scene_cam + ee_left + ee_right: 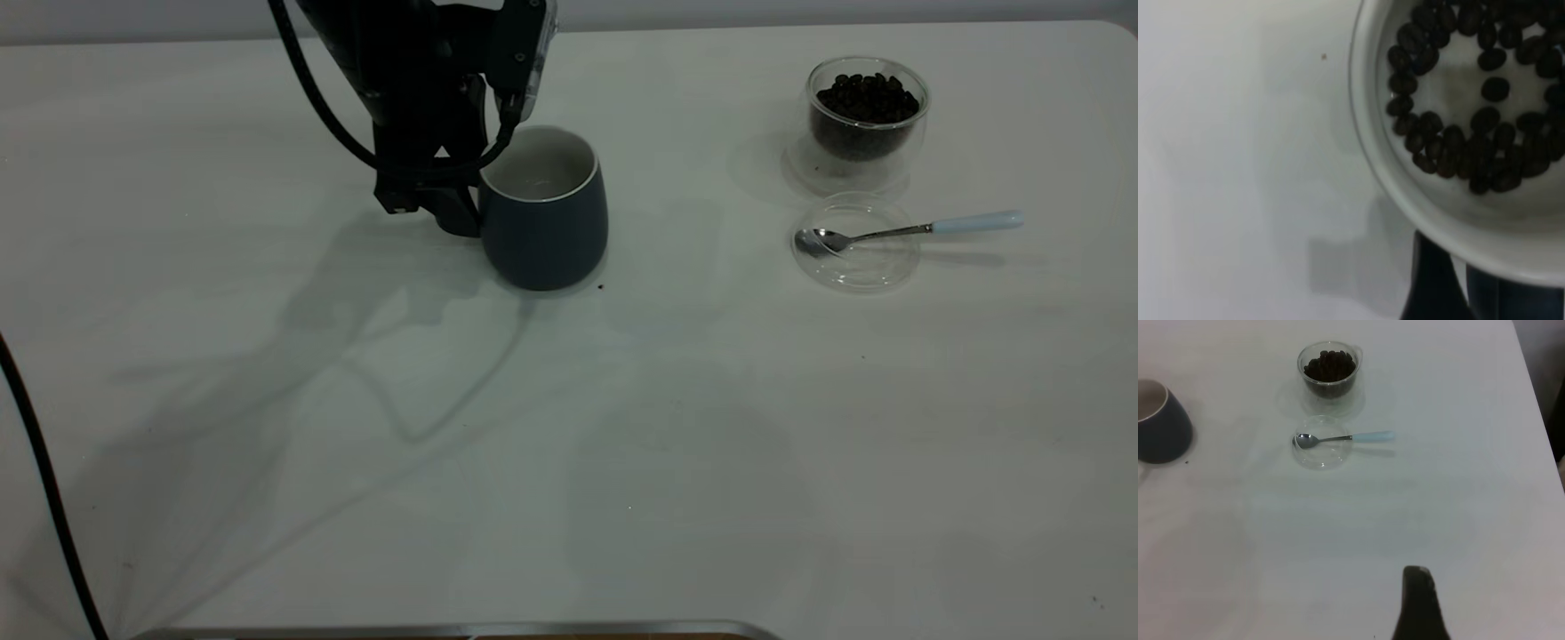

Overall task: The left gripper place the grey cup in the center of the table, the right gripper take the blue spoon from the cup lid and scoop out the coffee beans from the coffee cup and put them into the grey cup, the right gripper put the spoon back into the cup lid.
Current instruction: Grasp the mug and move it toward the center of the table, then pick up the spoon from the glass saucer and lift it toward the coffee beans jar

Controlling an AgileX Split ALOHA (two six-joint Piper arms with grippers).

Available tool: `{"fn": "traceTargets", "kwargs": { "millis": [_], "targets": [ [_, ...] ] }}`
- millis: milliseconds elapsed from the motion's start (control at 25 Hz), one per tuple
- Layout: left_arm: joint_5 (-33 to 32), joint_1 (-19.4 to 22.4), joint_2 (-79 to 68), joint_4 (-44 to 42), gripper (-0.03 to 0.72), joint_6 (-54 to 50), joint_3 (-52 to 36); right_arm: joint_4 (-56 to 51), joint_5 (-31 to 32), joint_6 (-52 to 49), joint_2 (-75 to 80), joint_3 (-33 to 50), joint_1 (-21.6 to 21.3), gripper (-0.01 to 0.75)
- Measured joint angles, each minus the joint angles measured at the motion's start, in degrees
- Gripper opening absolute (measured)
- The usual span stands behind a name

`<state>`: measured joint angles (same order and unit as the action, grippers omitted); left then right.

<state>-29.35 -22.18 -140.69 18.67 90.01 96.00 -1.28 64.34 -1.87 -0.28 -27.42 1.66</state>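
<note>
The grey cup (544, 213) stands upright on the table (622, 444), a little left of the middle at the back. My left gripper (458, 212) is shut on its handle side; the handle itself is hidden behind the gripper. The left wrist view looks down into the cup (1431, 213), where several coffee beans (1471, 153) lie. The coffee cup (867, 116), full of coffee beans (867, 96), stands at the back right. The cup lid (855, 242) lies just in front of it, and the blue spoon (907, 230) rests with its bowl in the lid. My right gripper (1418, 590) hovers over bare table, far from them.
A black cable (44, 480) hangs at the table's left edge. A tiny dark speck (601, 287) lies by the grey cup's base. A metal edge (462, 629) runs along the table's front.
</note>
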Motion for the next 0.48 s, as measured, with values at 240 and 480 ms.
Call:
{"fn": "traceTargets", "kwargs": {
  "millis": [240, 480],
  "targets": [
    [-4.28, 0.10, 1.34, -4.00, 0.555, -4.88, 0.00, 0.00, 0.00, 0.00, 0.00, 0.00, 0.00, 0.585],
    [-9.03, 0.49, 6.67, -11.87, 0.555, -14.21, 0.00, -0.05, 0.00, -0.06, 0.00, 0.00, 0.00, 0.585]
  ]
}}
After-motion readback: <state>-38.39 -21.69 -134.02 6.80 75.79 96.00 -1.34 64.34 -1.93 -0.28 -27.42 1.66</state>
